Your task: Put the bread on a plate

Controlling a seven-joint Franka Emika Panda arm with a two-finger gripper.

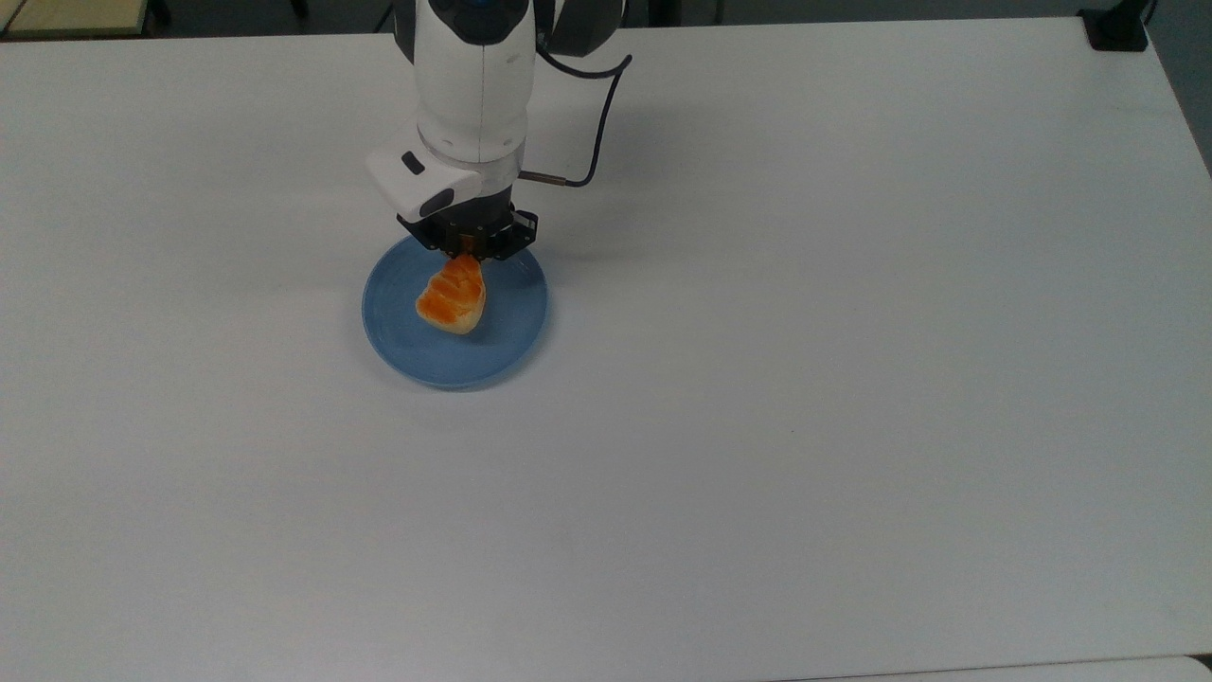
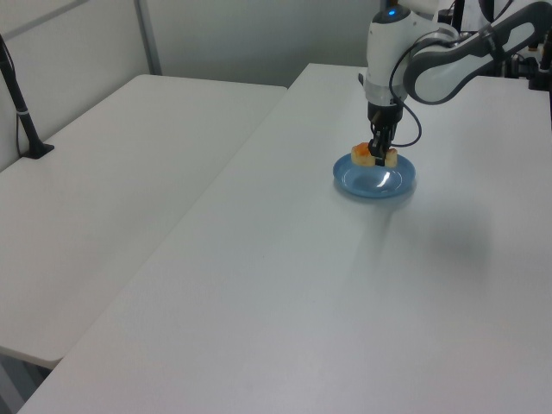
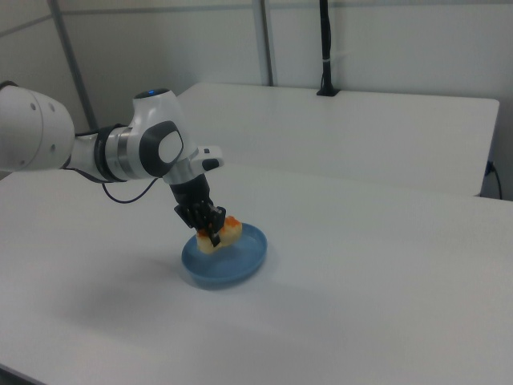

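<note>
The bread [image 1: 453, 296] is held clamped in the gripper [image 1: 467, 254] just over the far part of the light-blue plate [image 1: 417, 352], which is set on the white desk [image 1: 805, 379].

A broad white rectangular table [image 1: 852, 379] with a smooth matte top spreads across the top view; its surface also runs through the left view [image 2: 345, 328] and the right view [image 3: 385, 321]. A second white table [image 2: 112, 190] stands just beside it on the left view's left, a narrow seam between the two; in the right view this second table [image 3: 385, 136] lies further back. A slim black upright pole [image 2: 21, 112] on a small black foot stands on the second table near the left view's left edge, and it appears in the right view [image 3: 326, 48] in front of a pale grey panelled wall [image 3: 417, 48]. A black block [image 1: 1117, 28] sits at the table's far corner on the top view's right.
</note>
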